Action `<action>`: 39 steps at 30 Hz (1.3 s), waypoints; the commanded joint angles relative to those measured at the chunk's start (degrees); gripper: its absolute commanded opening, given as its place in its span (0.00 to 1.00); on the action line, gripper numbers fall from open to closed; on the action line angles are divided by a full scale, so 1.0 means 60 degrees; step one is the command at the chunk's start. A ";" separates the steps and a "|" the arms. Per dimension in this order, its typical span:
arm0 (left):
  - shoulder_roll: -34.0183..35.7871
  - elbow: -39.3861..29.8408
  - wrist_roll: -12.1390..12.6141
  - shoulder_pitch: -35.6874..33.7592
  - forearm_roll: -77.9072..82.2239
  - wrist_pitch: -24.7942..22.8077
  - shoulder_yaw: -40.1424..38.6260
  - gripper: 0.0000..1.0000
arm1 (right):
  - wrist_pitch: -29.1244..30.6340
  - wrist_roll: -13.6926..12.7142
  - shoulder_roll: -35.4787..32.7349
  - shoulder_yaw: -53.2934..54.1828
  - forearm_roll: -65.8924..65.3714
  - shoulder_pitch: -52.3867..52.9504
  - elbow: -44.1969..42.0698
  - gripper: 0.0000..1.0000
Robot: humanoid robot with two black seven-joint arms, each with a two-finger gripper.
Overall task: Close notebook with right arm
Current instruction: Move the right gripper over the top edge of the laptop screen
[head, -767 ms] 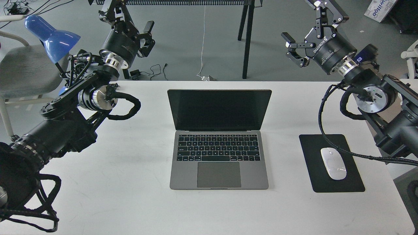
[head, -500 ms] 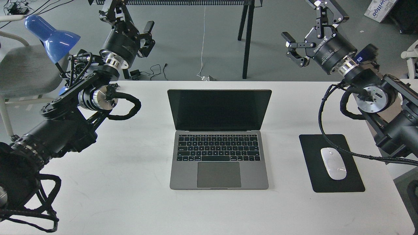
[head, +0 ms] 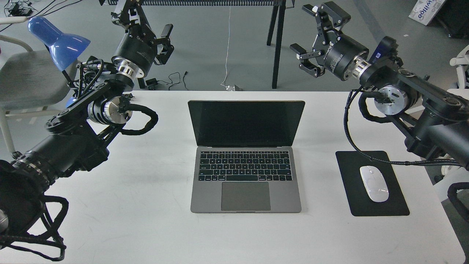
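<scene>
The notebook (head: pixel 245 161) is a grey metal laptop standing open in the middle of the white table (head: pixel 146 220), its black screen upright and facing me. My right gripper (head: pixel 306 31) is open and empty, held in the air beyond the table's far edge, up and to the right of the screen's top right corner, apart from it. My right arm (head: pixel 410 95) comes in from the right with a looped black cable. My left gripper (head: pixel 144 18) is open and empty at the far left, away from the notebook.
A black mouse pad (head: pixel 377 205) with a white mouse (head: pixel 373 183) lies right of the notebook, under the right arm's cable. A blue lamp (head: pixel 56 40) and a grey chair (head: pixel 25 77) stand at the far left. Black table legs (head: pixel 276 40) stand behind the desk.
</scene>
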 commanded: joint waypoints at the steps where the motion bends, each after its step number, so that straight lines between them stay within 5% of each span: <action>1: -0.0002 -0.0001 0.0000 0.0001 0.0001 0.0001 -0.0001 1.00 | -0.0024 -0.0013 0.0337 -0.0842 -0.0014 0.0597 -0.0411 1.00; 15: 0.0013 -0.0001 0.0000 0.0001 -0.0014 0.0001 -0.0001 1.00 | -0.0126 -0.0380 0.1406 -0.4901 -0.0014 0.2048 -0.1597 1.00; 39: 0.0013 -0.0001 0.0000 -0.0014 -0.0014 0.0001 -0.0016 1.00 | 0.0049 -0.0541 0.1275 -0.5692 -0.0615 0.2107 -0.0530 1.00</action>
